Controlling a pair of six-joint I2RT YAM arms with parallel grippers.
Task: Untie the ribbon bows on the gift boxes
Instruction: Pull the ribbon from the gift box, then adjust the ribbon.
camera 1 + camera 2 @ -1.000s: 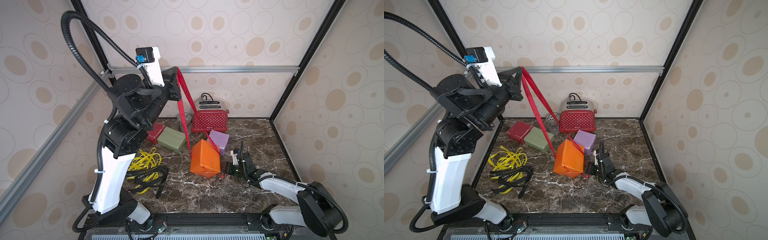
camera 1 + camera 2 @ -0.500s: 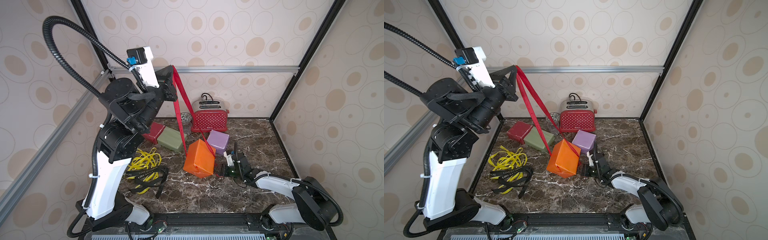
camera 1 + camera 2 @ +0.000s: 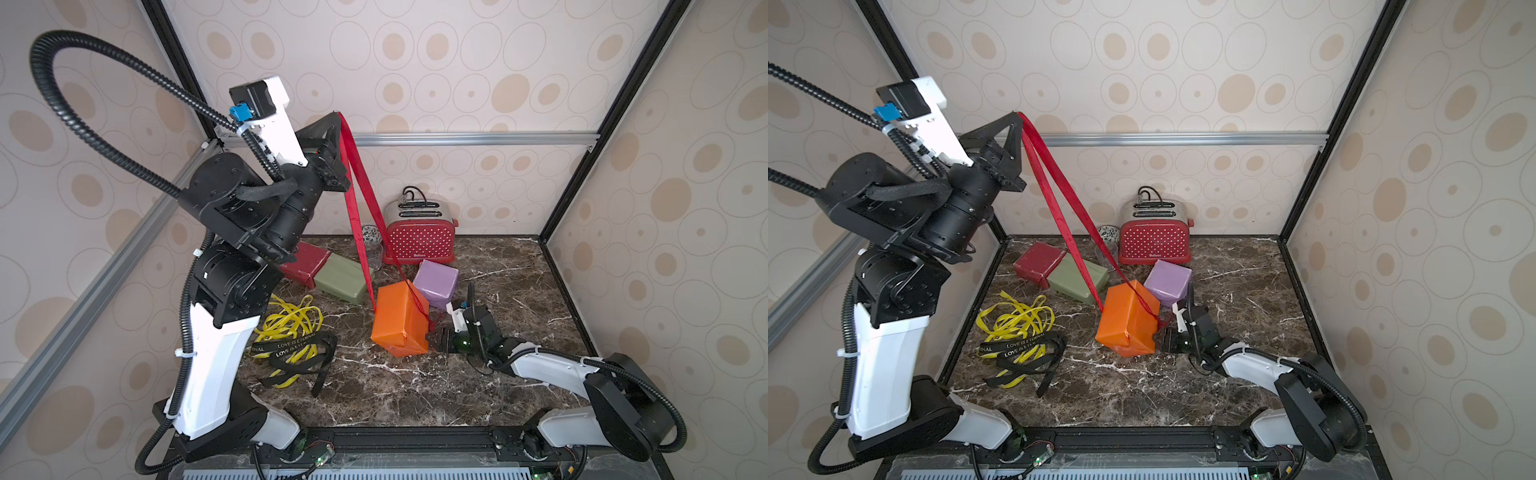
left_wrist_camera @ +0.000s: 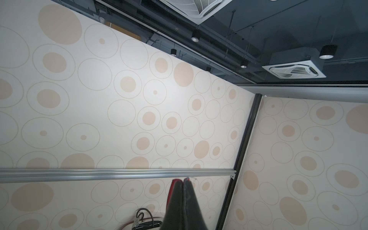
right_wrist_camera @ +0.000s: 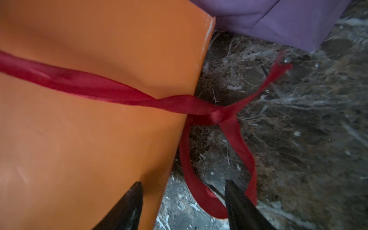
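Main risk: the left jaws, pressed together on the thin red satin ribbon [image 3: 355, 203] high above the dark marble worktop [image 3: 415, 395], hold both long strands taut. That pull likely cinches the small knot [image 5: 217, 117] tighter instead of freeing it. It could also drag or topple the bright orange paper-wrapped box [image 3: 399, 318], which sits tipped on a lower edge, and shove it into the lilac purple box [image 3: 438, 282] just behind. Second risk: the right jaws are spread, low beside the orange box, with one tip at the orange face and the slack red loop [image 5: 191, 179] between them. Closing here may pinch paper or miss the loop. Ribbon look: flat and glossy, wrapped once around the orange box and knotted just off its corner near the right jaws. One frayed tail [image 5: 278, 65] hangs free, and two strands run up to the left jaws. The bow is not yet undone.
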